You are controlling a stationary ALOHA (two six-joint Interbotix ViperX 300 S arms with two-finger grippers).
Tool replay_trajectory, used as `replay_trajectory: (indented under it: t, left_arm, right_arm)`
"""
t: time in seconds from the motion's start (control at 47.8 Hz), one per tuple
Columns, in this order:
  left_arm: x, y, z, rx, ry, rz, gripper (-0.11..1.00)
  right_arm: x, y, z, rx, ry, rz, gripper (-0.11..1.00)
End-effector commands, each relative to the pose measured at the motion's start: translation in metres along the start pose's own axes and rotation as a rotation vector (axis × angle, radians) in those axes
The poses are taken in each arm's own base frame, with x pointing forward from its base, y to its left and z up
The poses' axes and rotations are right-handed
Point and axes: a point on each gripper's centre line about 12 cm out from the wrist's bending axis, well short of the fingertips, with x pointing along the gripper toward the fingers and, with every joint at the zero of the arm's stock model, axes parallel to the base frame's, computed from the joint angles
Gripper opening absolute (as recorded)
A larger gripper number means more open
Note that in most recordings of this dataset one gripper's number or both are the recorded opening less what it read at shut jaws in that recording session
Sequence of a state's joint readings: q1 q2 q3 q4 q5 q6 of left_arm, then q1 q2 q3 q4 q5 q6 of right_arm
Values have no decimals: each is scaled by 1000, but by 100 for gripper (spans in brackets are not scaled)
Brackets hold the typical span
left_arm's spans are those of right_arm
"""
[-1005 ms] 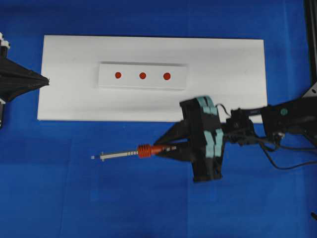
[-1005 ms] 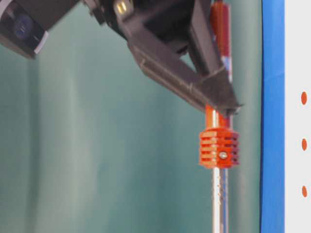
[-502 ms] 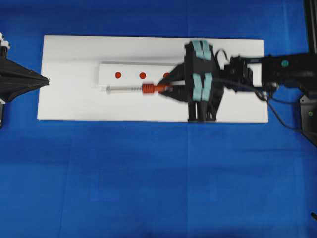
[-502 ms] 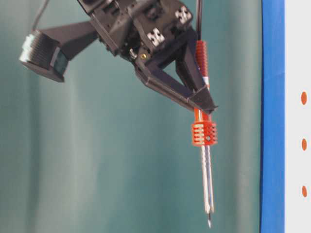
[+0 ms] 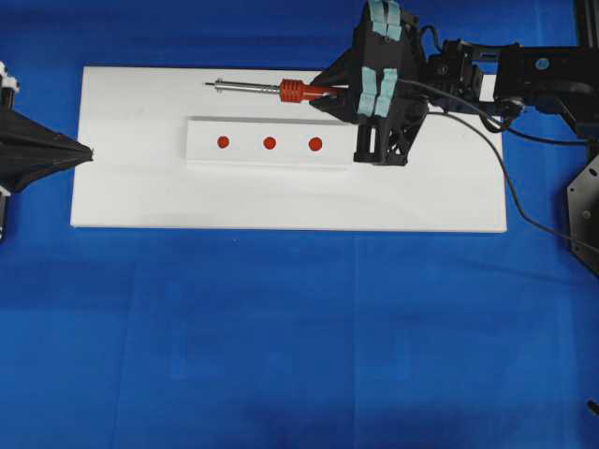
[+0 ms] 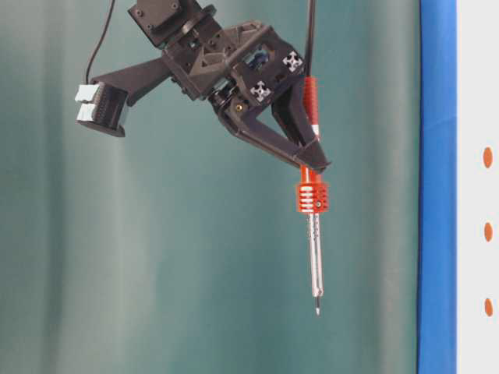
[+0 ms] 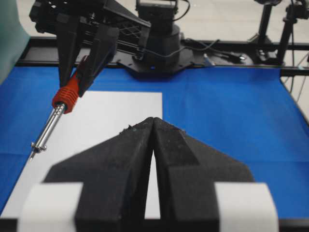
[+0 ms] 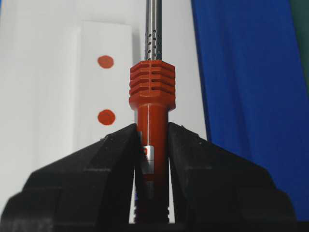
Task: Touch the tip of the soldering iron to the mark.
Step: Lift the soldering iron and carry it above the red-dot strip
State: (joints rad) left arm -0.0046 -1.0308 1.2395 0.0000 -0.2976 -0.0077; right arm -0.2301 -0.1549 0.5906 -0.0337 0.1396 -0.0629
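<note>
The soldering iron (image 5: 281,90) sits clamped by its red-orange handle in your right end effector (image 5: 329,92), held level above the far edge of the white board (image 5: 131,196) with its tip pointing toward your left side, beyond the raised strip (image 5: 201,154) and its three red marks (image 5: 270,143), touching none of them. You grip the handle just behind its ribbed collar, likely so the bare shaft and tip stay free to reach a mark. Your left end effector (image 7: 152,126) rests pinched together and empty at the board's left end, out of the way.
</note>
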Motion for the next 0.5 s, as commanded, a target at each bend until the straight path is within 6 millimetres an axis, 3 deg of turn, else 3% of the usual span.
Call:
replay_trajectory:
  t: [0.0,0.167,0.481]
  left_arm:
    - [2,0,2,0,-5,0,0]
    - [2,0,2,1,-3,-2,0]
    - [2,0,2,1,-2,0,0]
  right_arm:
    - [-10,-1,18,-6,-57,-3,6]
    - [-10,-1,17,-4,-34,-3,6]
    - [-11,-11,-5,9,148,-17,6]
